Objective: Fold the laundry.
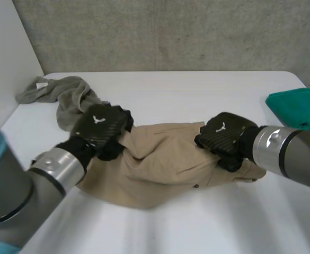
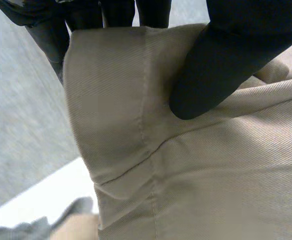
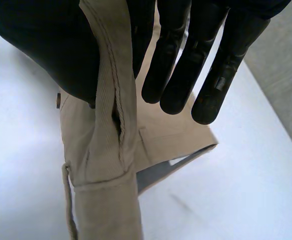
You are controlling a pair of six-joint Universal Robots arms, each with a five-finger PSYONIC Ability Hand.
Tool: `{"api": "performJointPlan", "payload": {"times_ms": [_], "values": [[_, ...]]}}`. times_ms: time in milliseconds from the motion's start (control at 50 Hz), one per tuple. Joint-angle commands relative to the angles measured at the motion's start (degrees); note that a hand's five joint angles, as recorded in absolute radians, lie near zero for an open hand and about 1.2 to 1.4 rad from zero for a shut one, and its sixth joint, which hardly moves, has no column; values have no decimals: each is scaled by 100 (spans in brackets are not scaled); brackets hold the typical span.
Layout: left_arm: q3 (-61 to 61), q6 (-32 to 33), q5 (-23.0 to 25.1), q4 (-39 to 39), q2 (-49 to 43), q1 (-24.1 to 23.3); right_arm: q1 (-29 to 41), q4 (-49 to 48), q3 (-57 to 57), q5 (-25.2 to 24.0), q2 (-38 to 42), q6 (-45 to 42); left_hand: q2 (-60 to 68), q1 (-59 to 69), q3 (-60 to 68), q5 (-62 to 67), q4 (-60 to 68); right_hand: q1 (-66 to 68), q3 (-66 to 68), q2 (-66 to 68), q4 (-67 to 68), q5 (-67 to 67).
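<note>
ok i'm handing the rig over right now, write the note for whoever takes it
Left hand: shut on the left end of the tan garment, cloth pinched between thumb and fingers.
Right hand: shut on the garment's right end, a seamed edge pinched between thumb and fingers.
Tan garment: mid-table, rumpled, spanning between both hands, no neat fold yet.
Grey cloth: bunched at the far left, untouched.
Teal cloth: at the right edge, partly in view.
Left to do: fold the tan garment, then probably the grey and teal ones.

The left arm [image 1: 54, 169] and right arm [image 1: 287, 153] reach low over the tan garment [image 1: 160, 164]. The left hand [image 1: 99, 129] pinches its left end between thumb and fingers, and the right hand [image 1: 223, 135] pinches its right end likewise.
</note>
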Motion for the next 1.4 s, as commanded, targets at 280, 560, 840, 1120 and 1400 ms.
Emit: {"api": "performJointPlan", "payload": {"times_ms": [280,560,840,1120,1400], "values": [[5155,468,-648,1480,-2452,33,27,-3919,-3872,1124,1834,1033,1113,1406,1151,1364,1107,2397,1238,1250,1182,1336],[4199,275,-648,2819,-2092,15,45,-4335,-3464,1336,1686,1060,1113,1406,1151,1364,1107,2397,1238,1250,1182,1336],[1685,283,-657,2187,-2593,-46,1,-3905,-37,1151,1544,701,1113,1406,1151,1364,1107,2397,1238,1250,1182,1336],[481,652,-692,-563,-1241,-152,-25,-2509,1002,826,1159,137,1113,1406,1151,1364,1107,2397,1238,1250,1182,1336],[-600,1406,-596,-3672,227,-335,-96,226,2241,685,-617,-855,1113,1406,1151,1364,1107,2397,1238,1250,1182,1336]]}}
